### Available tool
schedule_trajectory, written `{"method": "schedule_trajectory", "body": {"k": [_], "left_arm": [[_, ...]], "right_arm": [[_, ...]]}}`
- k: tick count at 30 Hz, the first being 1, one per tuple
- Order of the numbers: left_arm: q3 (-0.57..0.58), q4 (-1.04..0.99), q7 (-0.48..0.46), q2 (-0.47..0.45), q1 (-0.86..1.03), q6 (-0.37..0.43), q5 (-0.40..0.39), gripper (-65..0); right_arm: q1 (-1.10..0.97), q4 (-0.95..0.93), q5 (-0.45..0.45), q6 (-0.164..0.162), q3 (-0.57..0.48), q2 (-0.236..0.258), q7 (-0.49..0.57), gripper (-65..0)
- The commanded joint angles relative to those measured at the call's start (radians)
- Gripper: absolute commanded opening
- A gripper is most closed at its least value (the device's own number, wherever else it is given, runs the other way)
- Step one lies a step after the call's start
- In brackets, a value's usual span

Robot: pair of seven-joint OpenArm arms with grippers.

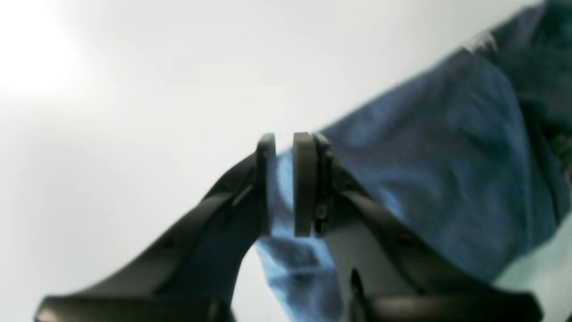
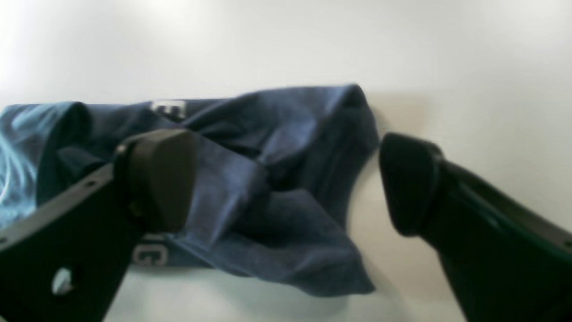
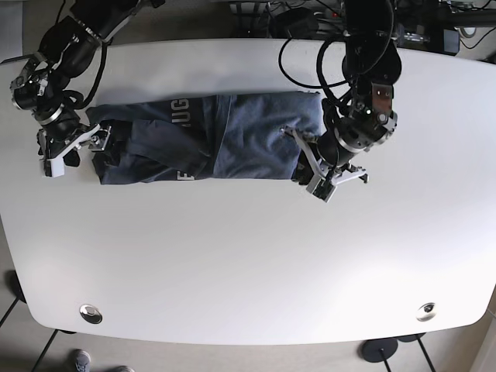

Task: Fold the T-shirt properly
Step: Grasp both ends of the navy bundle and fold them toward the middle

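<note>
Left gripper (image 1: 284, 185) hovers shut over the blue T-shirt (image 3: 232, 139) edge.
Opposite, my right gripper (image 2: 286, 183) gapes wide over the crumpled end on the white table (image 3: 248, 263).

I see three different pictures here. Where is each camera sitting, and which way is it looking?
Left wrist: rides on the left arm, looking along the left gripper, whose shut fingers hover over blue cloth of the T-shirt.
Right wrist: rides on the right arm, looking past the open right gripper at the crumpled shirt end on the table.
Base: hangs overhead, looking straight down on both arms, the shirt and the white table.
Shared: all three show the blue T-shirt and the table.
</note>
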Motion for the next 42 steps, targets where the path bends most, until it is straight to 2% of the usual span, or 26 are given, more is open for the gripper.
{"method": "schedule_trajectory", "body": {"k": [1,3,5,8,11,18,22,24,29,34,38,42], "left_arm": [[-0.002,0.030,-0.021,-0.002,0.029,-0.050,-0.012,-60.1],[-0.011,0.021,-0.023,0.005,0.061,-0.131,-0.010,-60.3],[-0.038,-0.015,-0.029,0.016,0.089,-0.180,-0.010,-60.3],[-0.081,-0.118,-0.081,0.022,0.086,-0.216,-0.010,-65.0],[-0.084,-0.219,-0.092,0.013,0.073,-0.237,-0.010,-65.0],[-0.086,-0.225,-0.126,0.011,0.061,-0.240,-0.007,-65.0],[-0.088,-0.226,-0.126,0.011,0.060,-0.239,-0.007,-65.0],[-0.088,-0.226,-0.126,0.011,0.061,-0.239,-0.007,-65.0],[-0.088,-0.226,-0.126,0.011,0.061,-0.237,-0.006,-65.0],[-0.088,-0.236,-0.126,0.011,0.061,-0.237,-0.006,-65.0],[-0.088,-0.292,-0.126,0.014,0.057,-0.235,-0.006,-65.0],[-0.088,-0.339,-0.127,0.021,0.055,-0.235,-0.009,-65.0]], "right_arm": [[0.033,-0.066,0.022,0.006,0.037,0.035,0.022,-2.4],[0.050,-0.140,0.022,0.006,0.069,0.058,0.022,-2.4],[0.051,-0.214,0.022,0.006,0.080,0.063,0.022,-2.4],[0.044,-0.275,0.058,0.006,0.081,0.066,0.028,-2.4],[0.040,-0.382,0.114,0.006,0.083,0.067,0.029,-2.4],[0.025,-0.396,0.117,0.006,0.072,0.060,0.029,-2.4],[0.017,-0.396,0.117,0.006,-0.025,0.051,0.046,-3.6],[-0.004,-0.395,0.115,0.006,-0.065,0.035,0.078,-11.6],[-0.009,-0.398,0.115,0.006,-0.111,0.037,0.117,-33.3],[-0.007,-0.398,0.115,0.006,-0.112,0.040,0.120,-62.9],[-0.013,-0.333,0.115,0.006,-0.112,0.040,0.120,-63.1],[-0.070,-0.140,0.118,0.004,-0.157,0.035,0.098,-63.1]]}}
